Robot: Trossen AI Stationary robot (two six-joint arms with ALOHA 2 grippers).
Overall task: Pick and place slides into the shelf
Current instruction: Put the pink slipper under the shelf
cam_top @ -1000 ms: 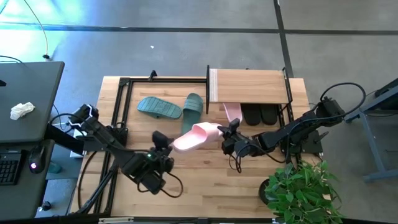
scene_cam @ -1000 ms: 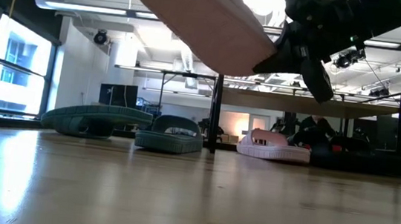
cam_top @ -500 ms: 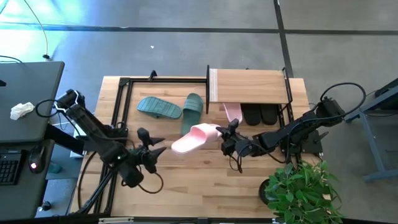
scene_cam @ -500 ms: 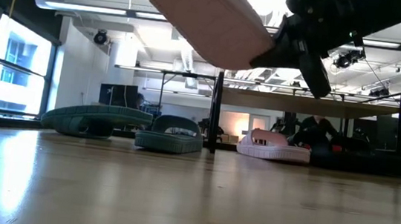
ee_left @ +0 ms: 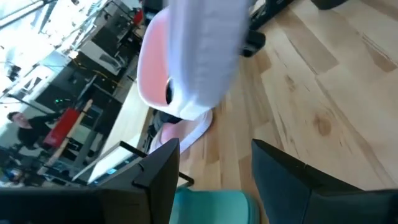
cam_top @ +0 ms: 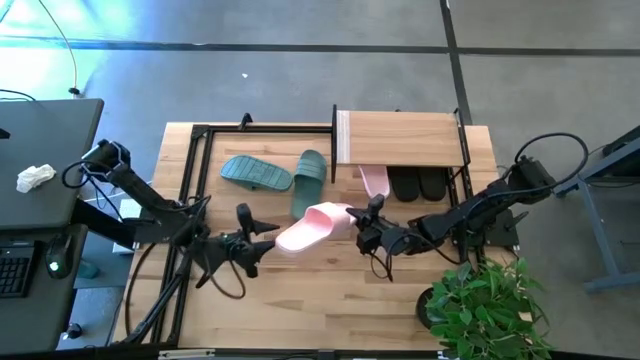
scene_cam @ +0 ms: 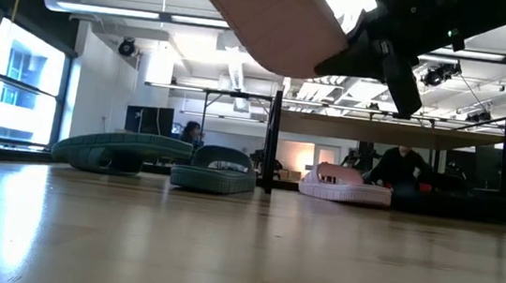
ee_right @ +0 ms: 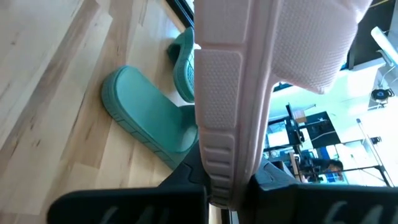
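My right gripper (cam_top: 362, 222) is shut on a pale pink slide (cam_top: 312, 226) held in the air over the table's middle. My left gripper (cam_top: 257, 223) is open and empty just left of the slide's free end, which shows ahead of it in the left wrist view (ee_left: 193, 62). Two teal-green slides (cam_top: 255, 173) (cam_top: 310, 178) lie on the table beyond. The shelf (cam_top: 400, 138) stands at the far right. Under its wooden top board the other pink slide (cam_top: 375, 181) and two black slides (cam_top: 418, 185) lie on the table. My right gripper pinches the pink slide's end nearest the shelf (ee_right: 214, 168) between its two fingers, one on each face of the sole. The fingers come about level from the table's right. The slide is lifted clear and slants upward toward the table's left (scene_cam: 266, 20).
A bare black metal frame (cam_top: 195, 170) stands on the table's left part, around the teal slides. A potted plant (cam_top: 480, 305) is at the near right corner. A dark desk (cam_top: 40, 170) stands left of the table. A person (scene_cam: 401, 167) shows in the room behind.
My left gripper has stayed just left of the pink slide's free end, and its wrist has swung round so the fingers point level toward the slide. My right gripper keeps the slide in the air in about the same place.
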